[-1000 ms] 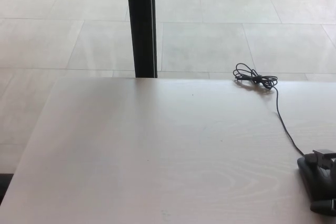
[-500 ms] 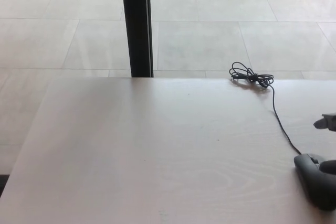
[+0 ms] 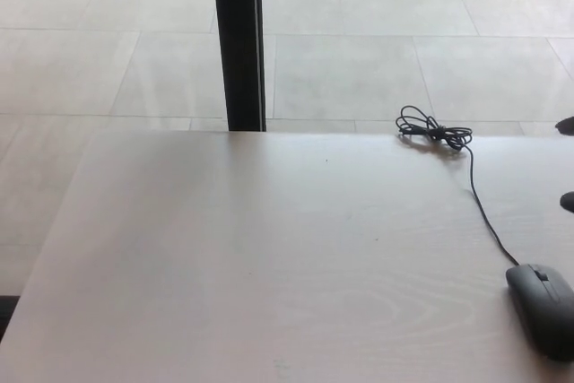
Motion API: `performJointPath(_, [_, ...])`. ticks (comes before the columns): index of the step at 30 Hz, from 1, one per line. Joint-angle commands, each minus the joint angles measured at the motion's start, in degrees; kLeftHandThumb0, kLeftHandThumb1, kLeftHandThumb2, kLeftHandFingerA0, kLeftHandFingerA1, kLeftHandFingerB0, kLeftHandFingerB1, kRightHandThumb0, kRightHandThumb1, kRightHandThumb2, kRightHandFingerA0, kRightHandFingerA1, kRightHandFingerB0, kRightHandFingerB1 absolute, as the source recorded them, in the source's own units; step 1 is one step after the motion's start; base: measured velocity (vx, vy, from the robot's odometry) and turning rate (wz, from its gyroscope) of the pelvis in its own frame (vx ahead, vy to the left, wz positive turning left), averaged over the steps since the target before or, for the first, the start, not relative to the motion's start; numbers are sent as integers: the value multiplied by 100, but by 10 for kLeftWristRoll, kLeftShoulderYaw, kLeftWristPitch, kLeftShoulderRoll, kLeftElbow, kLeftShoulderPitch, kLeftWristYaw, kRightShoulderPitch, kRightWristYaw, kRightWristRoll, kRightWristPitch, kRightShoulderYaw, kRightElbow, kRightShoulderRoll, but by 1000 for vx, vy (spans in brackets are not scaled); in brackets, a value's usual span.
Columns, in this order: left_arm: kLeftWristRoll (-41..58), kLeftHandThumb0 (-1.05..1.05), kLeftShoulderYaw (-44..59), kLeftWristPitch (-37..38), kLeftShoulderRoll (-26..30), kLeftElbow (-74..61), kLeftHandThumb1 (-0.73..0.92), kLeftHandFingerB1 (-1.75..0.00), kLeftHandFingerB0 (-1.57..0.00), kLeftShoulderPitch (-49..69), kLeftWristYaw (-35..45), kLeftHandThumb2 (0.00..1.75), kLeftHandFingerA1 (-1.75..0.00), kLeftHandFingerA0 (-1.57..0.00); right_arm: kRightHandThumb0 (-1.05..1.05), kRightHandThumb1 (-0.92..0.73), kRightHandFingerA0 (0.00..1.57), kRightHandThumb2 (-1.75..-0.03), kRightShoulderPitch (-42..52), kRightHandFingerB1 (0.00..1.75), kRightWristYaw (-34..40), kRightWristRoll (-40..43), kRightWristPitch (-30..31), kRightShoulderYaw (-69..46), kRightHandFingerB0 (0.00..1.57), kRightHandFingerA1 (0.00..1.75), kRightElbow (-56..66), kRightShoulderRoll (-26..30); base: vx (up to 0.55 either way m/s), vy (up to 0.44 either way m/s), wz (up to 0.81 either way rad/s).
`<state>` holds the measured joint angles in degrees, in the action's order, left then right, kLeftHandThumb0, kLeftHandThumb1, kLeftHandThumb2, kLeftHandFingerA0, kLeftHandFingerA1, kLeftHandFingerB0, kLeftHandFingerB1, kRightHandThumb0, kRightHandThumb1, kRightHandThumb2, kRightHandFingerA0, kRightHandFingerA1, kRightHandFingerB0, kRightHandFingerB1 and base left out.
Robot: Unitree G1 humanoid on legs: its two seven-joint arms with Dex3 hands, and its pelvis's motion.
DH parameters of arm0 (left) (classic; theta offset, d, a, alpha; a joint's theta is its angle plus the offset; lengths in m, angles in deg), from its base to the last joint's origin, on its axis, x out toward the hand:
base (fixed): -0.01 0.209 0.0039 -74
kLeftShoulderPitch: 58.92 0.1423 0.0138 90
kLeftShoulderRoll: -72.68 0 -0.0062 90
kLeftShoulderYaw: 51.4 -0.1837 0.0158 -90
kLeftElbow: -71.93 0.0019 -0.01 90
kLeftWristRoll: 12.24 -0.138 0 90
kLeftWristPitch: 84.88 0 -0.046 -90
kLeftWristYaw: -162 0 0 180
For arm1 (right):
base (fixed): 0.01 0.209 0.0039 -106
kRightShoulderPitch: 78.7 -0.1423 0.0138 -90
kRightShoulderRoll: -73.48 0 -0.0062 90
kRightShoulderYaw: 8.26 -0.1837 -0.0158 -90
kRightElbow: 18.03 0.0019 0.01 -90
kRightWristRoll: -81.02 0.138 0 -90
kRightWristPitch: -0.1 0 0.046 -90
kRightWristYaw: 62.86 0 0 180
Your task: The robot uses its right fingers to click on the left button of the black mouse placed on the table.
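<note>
— Lifted clear since half a second ago: the robot's black right hand [image 3: 567, 161] no longer covers the black corded computer mouse [image 3: 543, 308], whose whole top now shows. Only two dark tips of that hand remain, at the right border of the head view, one above the other.

— Where does the mouse lie?

— On the pale wood-grain table [image 3: 269, 257], near its right edge and toward the near edge, well down from the far edge. Its scroll wheel shows as a small dark mark at its front end, which points toward the far edge. Nothing touches it.

— And those fingers, spread or pressed together?

— I cannot tell. Two tips with a gap between them are all that shows; the rest lies outside the view. They sit apart from the mouse, further toward the far right corner of the table.

— The cord?

— A thin black cable [image 3: 484, 211] runs from the mouse's front end toward the far edge, ending in a tied bundle of loops [image 3: 433, 130] lying right at that edge, right of its middle.

— The other hand?

— The left hand does not show.

— Beyond the table?

— A light grey tiled floor [image 3: 377, 51], and a black upright post [image 3: 239, 40] standing behind the far edge, left of its middle.
</note>
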<state>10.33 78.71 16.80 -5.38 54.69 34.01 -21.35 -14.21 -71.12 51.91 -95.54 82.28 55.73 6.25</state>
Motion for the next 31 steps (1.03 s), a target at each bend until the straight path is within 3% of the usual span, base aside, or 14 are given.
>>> performJointPath(1, [4,-53,3,4,15,5,45,-54,-79,4,7,55,-125,-97,-52,-68,36,-60,12,36,-34,59,15,-45,48,39,-14,23,0,0,0])
performJointPath(6, [0,-53,-3,8,12,5,46,-54,-82,5,-1,55,-108,-97,-63,-72,38,-63,49,35,-20,90,-11,-104,48,38,-47,44,0,0,0])
performJointPath(7, [1,-54,-2,12,11,4,35,-66,-75,6,1,83,-103,-99,-63,-58,29,-97,62,54,-7,89,-17,-117,46,50,-52,47,0,0,0])
performJointPath(9, [1,-55,-3,10,11,3,46,-55,-83,6,-2,56,-107,-97,-63,-73,42,-63,90,36,16,94,-49,-143,49,41,-65,52,0,0,0])
performJointPath(13, [-6,-56,-10,4,11,5,47,-51,-77,6,-9,56,-101,-94,-61,-71,73,-61,158,35,30,162,-28,-240,47,59,-99,21,0,0,0])
performJointPath(14, [-2,-56,-7,6,8,7,38,-64,-72,6,-8,84,-105,-97,-61,-72,60,-62,179,35,33,174,-33,-260,45,53,-112,16,0,0,0])
performJointPath(15, [-2,-54,-7,6,7,9,47,-52,-79,7,-7,55,-103,-94,-60,-72,51,-62,190,36,33,190,-46,-278,42,49,-128,10,0,0,0])
performJointPath(18, [2,-55,-5,7,4,9,48,-53,-80,9,-1,56,-100,-92,-61,-72,67,-62,211,37,56,207,-77,-311,41,50,-187,-8,0,0,0])
performJointPath(19, [-1,-58,-7,9,3,10,39,-62,-68,11,-3,84,-101,-94,-62,-72,56,-62,227,37,32,262,-24,-355,42,51,-189,-39,0,0,0])
performJointPath(21, [-5,-59,-11,9,3,6,45,-53,-77,12,-5,56,-99,-94,-60,-73,78,-62,235,39,37,297,-56,-389,41,69,-235,-67,0,0,0])
performJointPath(22, [-6,-57,-12,9,3,6,46,-53,-80,13,-5,55,-100,-95,-64,-57,98,-93,239,52,46,297,-59,-397,36,102,-252,-73,0,0,0])
performJointPath(25, [-1,-58,-9,9,4,7,40,-65,-71,14,3,85,-92,-84,-53,-68,83,-61,223,39,80,350,-49,-465,47,65,-329,-109,0,0,0])
performJointPath(26, [-5,-55,-12,9,4,8,50,-53,-76,14,-1,55,-88,-86,-54,-68,90,-61,219,40,99,367,-51,-489,51,87,-357,-122,0,0,0])
performJointPath(31, [-1,-54,-9,9,5,3,48,-53,-79,13,-3,55,-105,-91,-53,-71,87,-62,231,44,125,384,-39,-524,56,85,-325,-172,0,0,0])
